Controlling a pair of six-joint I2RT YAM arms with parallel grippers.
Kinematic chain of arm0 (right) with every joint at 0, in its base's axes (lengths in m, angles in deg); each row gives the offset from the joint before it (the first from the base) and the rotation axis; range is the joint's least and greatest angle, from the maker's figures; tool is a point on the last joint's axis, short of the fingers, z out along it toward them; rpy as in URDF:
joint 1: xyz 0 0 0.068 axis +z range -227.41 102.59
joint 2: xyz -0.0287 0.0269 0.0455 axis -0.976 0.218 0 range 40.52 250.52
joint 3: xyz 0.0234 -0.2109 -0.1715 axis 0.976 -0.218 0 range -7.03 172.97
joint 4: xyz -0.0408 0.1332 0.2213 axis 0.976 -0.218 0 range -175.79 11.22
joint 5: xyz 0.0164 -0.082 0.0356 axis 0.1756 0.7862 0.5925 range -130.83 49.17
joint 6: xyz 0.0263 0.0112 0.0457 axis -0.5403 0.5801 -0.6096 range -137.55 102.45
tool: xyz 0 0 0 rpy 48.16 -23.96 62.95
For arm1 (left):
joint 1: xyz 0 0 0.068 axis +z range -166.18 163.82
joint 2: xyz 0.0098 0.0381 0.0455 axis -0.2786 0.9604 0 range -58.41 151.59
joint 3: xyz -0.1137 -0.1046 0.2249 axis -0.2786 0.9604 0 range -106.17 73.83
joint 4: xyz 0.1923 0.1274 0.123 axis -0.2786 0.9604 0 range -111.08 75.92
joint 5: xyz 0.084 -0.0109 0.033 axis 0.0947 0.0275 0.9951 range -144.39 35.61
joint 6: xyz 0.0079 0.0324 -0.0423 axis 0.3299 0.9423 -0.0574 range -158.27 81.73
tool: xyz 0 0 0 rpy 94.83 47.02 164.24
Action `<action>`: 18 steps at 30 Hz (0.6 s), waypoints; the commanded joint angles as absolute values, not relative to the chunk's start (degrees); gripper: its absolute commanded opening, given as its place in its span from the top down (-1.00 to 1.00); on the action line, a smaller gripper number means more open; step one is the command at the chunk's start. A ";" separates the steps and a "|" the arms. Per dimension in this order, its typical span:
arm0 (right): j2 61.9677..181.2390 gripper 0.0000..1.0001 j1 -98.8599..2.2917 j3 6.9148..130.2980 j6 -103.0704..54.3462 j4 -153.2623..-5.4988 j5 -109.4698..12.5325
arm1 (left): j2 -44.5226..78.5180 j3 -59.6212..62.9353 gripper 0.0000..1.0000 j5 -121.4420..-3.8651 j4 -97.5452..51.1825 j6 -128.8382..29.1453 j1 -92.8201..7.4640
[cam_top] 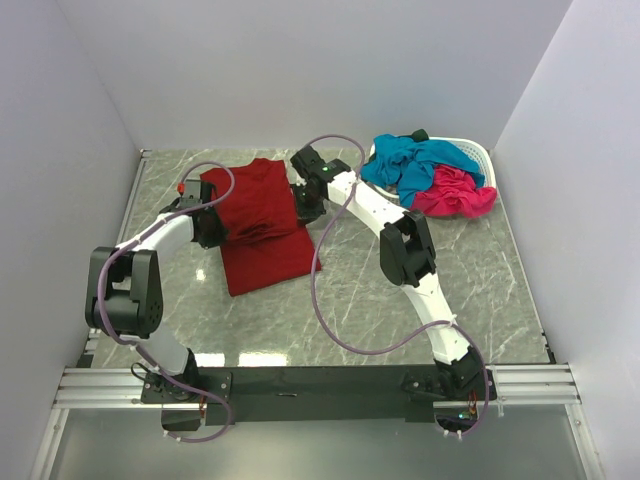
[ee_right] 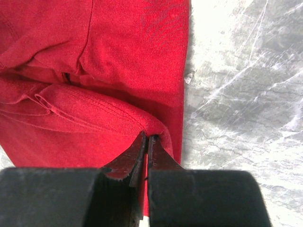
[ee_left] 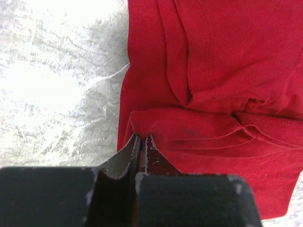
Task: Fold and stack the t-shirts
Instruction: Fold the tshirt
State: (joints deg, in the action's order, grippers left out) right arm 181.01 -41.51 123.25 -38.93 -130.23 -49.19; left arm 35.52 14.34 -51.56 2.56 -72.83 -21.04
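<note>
The dark red t-shirt [cam_top: 260,225] lies on the marble table, its far part lifted and doubled over the near part. My left gripper [cam_top: 208,228] is shut on the shirt's left edge [ee_left: 156,124]; my right gripper [cam_top: 305,208] is shut on its right edge [ee_right: 118,113]. Both hold the folded edge a little above the lower layer. The teal-blue t-shirt [cam_top: 415,163] and the hot pink t-shirt [cam_top: 455,195] lie crumpled in the white basket [cam_top: 480,155] at the back right.
Grey walls close in the table on three sides. A purple cable [cam_top: 330,320] loops over the table in front of the right arm. Bare marble [cam_top: 350,300] lies in front of the shirt.
</note>
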 commanded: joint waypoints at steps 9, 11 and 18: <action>179.48 0.56 -42.17 126.39 -40.22 -126.77 -47.08 | 35.46 13.80 0.56 -49.12 0.63 -73.77 -20.66; 178.08 0.03 -42.08 126.13 -40.40 -126.07 -44.88 | 34.85 12.92 0.03 -47.90 0.98 -74.21 -20.66; 172.45 -0.33 -42.17 123.24 -37.59 -123.09 -41.80 | 27.47 10.19 -0.84 -46.39 4.05 -75.36 -21.27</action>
